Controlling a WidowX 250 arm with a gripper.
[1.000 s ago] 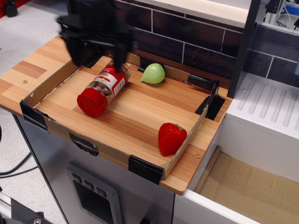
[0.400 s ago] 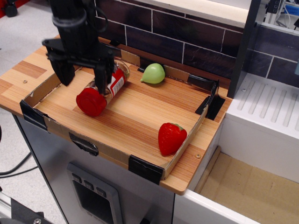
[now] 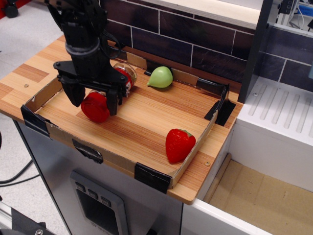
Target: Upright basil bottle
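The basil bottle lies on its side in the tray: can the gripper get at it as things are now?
Probably yes. The gripper is open, with one finger on each side of the basil bottle near its red cap, and nothing lies between them. The strawberry sits well away.

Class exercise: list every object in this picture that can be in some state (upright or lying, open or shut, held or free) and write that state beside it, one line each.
Clear cylindrical basil bottle with red cap: lying on its side, cap on, between the gripper fingers.
Black robot gripper: open, fingers astride the bottle's cap end.
Red toy strawberry: free, resting near the tray's front right corner.
Pale green pear-shaped toy: free, lying by the back wall.
Shallow cardboard-walled wooden tray: flat on the counter.
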